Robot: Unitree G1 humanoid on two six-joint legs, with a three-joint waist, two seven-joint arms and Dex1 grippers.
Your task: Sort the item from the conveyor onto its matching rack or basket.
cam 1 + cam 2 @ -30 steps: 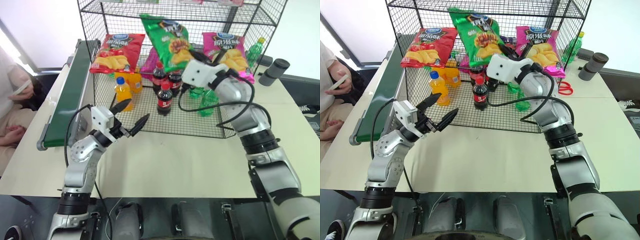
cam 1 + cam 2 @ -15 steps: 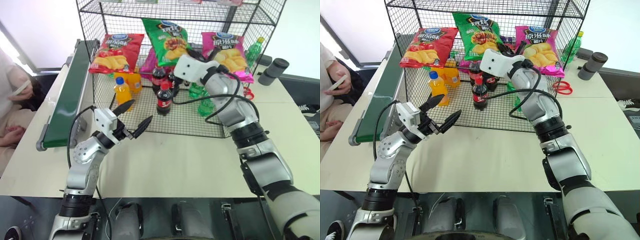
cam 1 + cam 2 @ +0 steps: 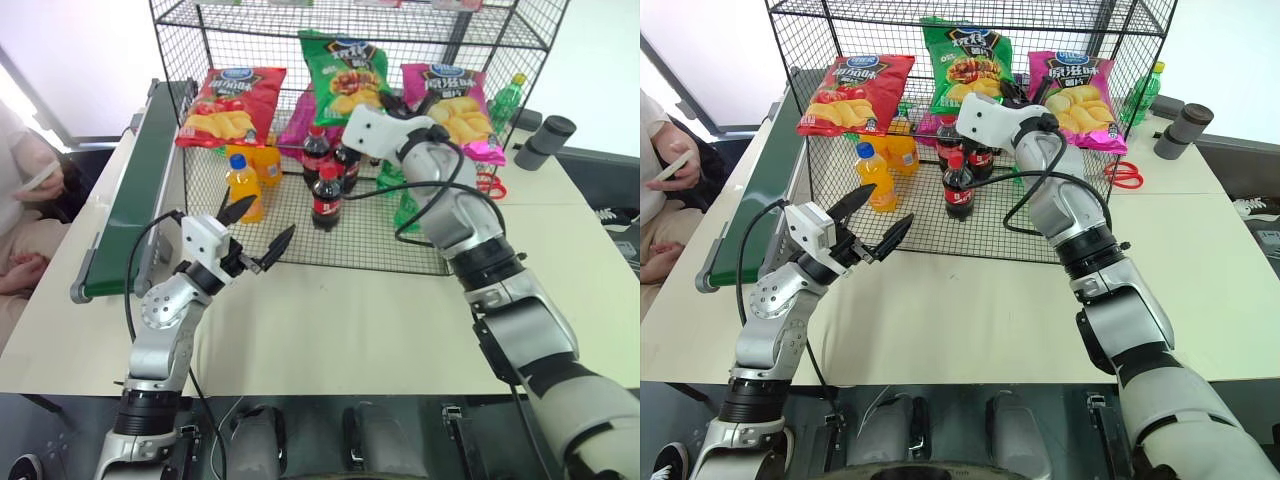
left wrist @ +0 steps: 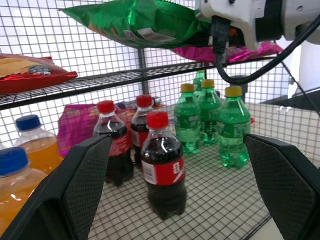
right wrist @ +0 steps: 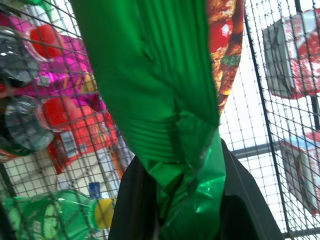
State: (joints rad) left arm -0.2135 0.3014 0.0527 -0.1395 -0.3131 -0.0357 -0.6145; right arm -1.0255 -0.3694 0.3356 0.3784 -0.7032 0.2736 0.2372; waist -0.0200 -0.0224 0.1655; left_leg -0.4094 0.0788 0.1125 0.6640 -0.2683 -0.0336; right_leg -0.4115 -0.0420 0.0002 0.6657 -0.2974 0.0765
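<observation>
The right claw [image 5: 175, 220], clamped on the green crisp bag [image 3: 346, 75], has carried it deeper into the rack [image 3: 200, 140], between red and pink bags; release looks next. Left claw [image 3: 255, 232] gapes idle.

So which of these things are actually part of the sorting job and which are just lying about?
Part of the job:
green crisp bag
right gripper, pinching it
wire rack
conveyor

Lying about:
red crisp bag
pink crisp bag
cola bottles
orange drink bottle
scissors
left gripper, open
</observation>
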